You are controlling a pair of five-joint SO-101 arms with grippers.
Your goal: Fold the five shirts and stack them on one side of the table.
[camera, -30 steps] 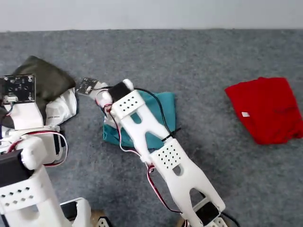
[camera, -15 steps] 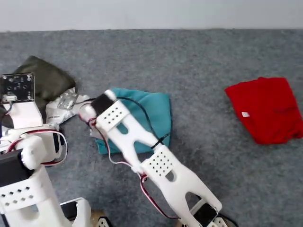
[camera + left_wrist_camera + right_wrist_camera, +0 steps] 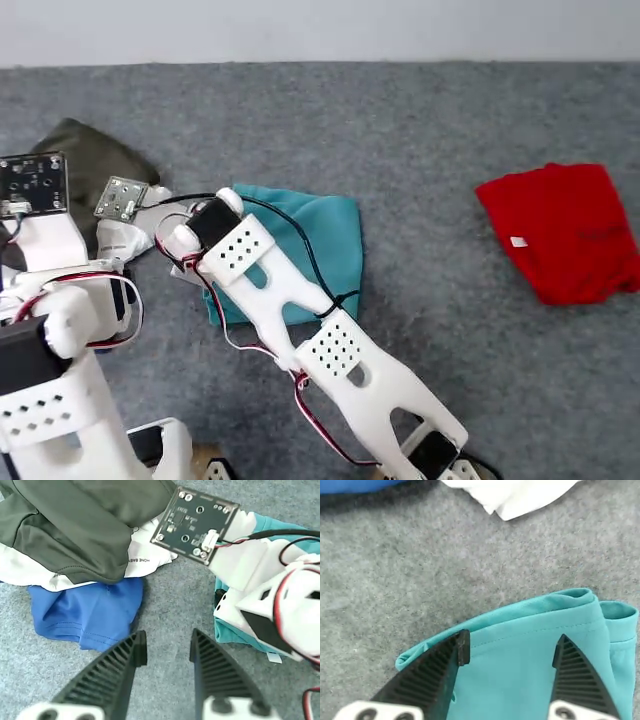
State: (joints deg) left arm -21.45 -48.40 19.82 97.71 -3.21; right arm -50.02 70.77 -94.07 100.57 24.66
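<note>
Teal shirt (image 3: pixel 335 240) shifted; right gripper (image 3: pixel 514 650) spread, seemingly empty, at edge; left gripper (image 3: pixel 168 644) parted.

2 white arms (image 3: pixel 300 300), blk grippers (image 3: pixel 168 647) (image 3: pixel 513 650), red/blk cables (image 3: pixel 305 250)

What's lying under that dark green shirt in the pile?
A white shirt pokes out beneath the dark green shirt, with a blue shirt under that. Whether anything else lies below is covered.

right arm (image 3: pixel 270 290) lies across the teal shirt (image 3: pixel 335 240), between the olive shirt (image 3: pixel 95 165) and the red shirt (image 3: pixel 565 230).
</note>
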